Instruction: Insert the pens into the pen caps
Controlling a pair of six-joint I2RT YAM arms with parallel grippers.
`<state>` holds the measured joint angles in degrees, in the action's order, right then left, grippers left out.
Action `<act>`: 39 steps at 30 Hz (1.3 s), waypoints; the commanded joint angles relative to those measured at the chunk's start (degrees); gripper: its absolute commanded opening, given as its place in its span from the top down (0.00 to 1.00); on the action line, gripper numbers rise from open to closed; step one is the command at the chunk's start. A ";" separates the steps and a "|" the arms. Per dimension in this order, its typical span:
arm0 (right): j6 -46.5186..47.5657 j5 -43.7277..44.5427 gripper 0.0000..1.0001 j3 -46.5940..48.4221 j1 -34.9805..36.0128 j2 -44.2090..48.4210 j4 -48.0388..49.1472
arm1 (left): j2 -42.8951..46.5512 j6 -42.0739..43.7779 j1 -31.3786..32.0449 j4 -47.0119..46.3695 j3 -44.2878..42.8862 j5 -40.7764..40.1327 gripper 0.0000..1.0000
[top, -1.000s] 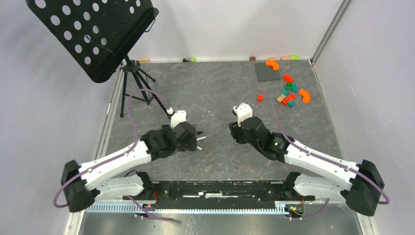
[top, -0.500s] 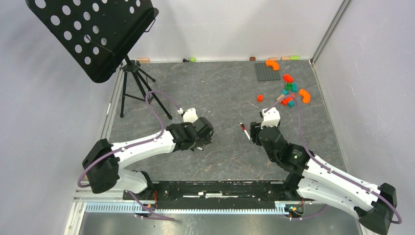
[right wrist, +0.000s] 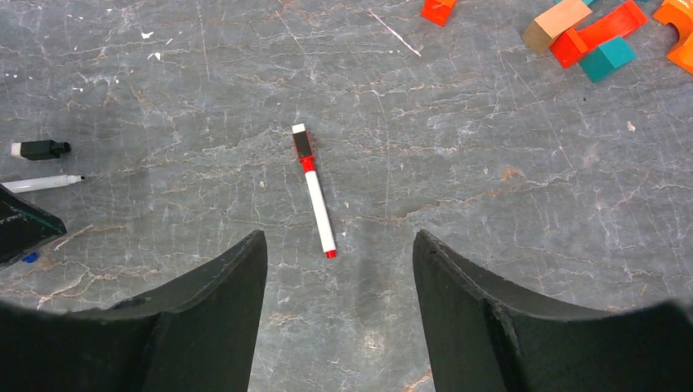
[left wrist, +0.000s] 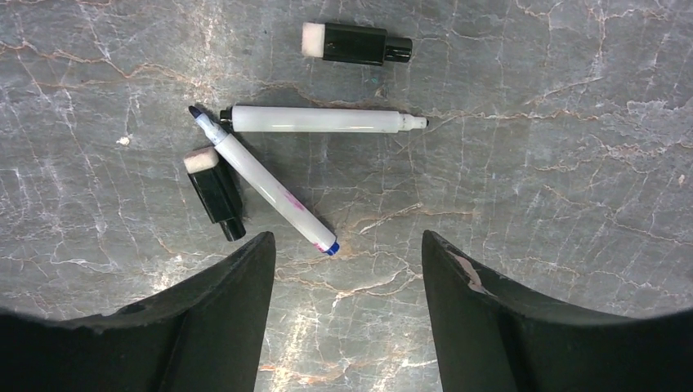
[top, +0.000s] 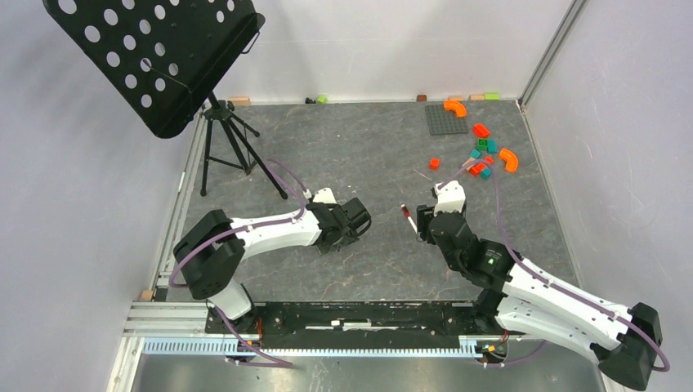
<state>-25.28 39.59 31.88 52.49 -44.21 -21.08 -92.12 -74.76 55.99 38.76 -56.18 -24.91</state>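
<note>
Left gripper [left wrist: 347, 245] is open and empty, but closing. Over the last second it has been swung in above the loose parts on the table [left wrist: 531, 204]. Ahead of its fingers lie a black-tipped pen [left wrist: 319, 120] and a blue-tipped pen [left wrist: 266, 184], both uncapped, the blue tip near the back end of the black-tipped pen. A far cap [left wrist: 355, 43] lies beyond them, and a near cap [left wrist: 214, 192] just beside the blue-tipped pen.

The right gripper [right wrist: 338, 237] is likewise spread with nothing in it. It has been shifted to the right, and a red pen [right wrist: 317, 200] now lies on the table just ahead of it, apparently already capped.

One pen is therefore judged done and two remain, with the left arm placed for a pick.

No brand or lettering can be read. Only a pinkish smear is seen on the blue-tipped pen's barrel.
</note>
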 commanded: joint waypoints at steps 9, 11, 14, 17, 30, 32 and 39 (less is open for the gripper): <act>-0.09 -0.37 0.31 -0.68 0.07 -1.09 1.92 | -0.87 -4.81 0.03 1.66 -0.95 -3.46 0.36; -0.03 -0.73 0.32 -0.63 0.07 -1.20 2.08 | -0.93 -4.69 -0.03 1.66 -0.81 -3.85 0.40; 0.10 -1.18 0.32 -0.76 0.07 -1.29 2.20 | -1.46 -4.55 -0.35 1.67 -0.53 -4.57 0.43; 0.13 -1.52 0.32 -0.85 0.03 -1.21 2.34 | -2.30 -4.38 -0.63 1.61 -0.42 -4.47 0.44; 0.03 -2.26 0.32 -1.38 0.07 -1.40 2.70 | -3.42 -3.78 -1.65 1.40 1.25 -4.45 0.54; 0.01 -2.41 0.32 -1.47 0.07 -1.56 2.69 | -3.61 -3.56 -1.67 1.08 1.51 -4.36 0.59; 0.13 -2.76 0.32 -1.56 0.07 -1.67 2.79 | -4.29 -3.47 -1.76 0.96 2.47 -4.62 0.66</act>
<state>-25.26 37.10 30.57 52.49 -45.87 -20.23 -95.26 -76.95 54.46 40.01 -55.02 -26.98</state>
